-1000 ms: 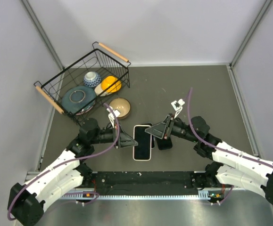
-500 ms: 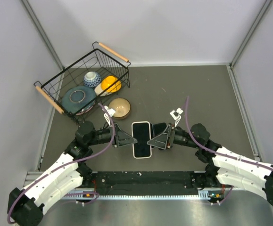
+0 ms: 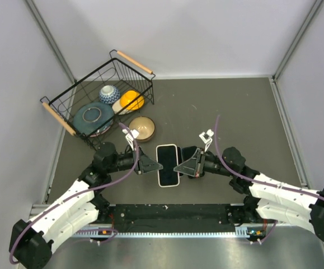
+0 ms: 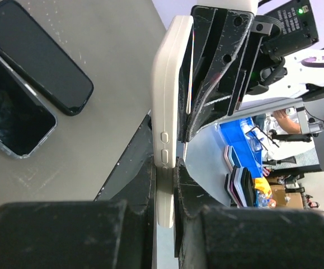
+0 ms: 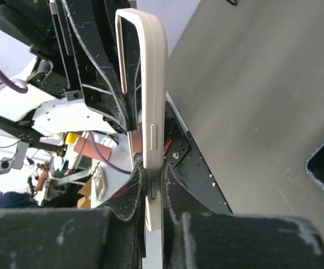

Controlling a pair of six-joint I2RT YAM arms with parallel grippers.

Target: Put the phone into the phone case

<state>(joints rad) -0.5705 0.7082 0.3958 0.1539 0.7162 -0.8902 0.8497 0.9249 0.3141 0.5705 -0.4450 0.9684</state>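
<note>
Top external: cream phone case [image 3: 168, 165] sits dark face up between the two arms, near the table's [image 3: 234, 112] front edge. Left gripper [image 3: 152, 165] is pinched onto its left long edge, right gripper [image 3: 183, 167] onto its right edge. Both wrist views show the fingers pressed against the case rim. Black phone [image 3: 192, 152] lies flat just right of the case, partly under the right gripper. A phone is seated in the case.

Overhead from behind, opposed wrist close-ups share phone case [image 4: 168, 101]
</note>
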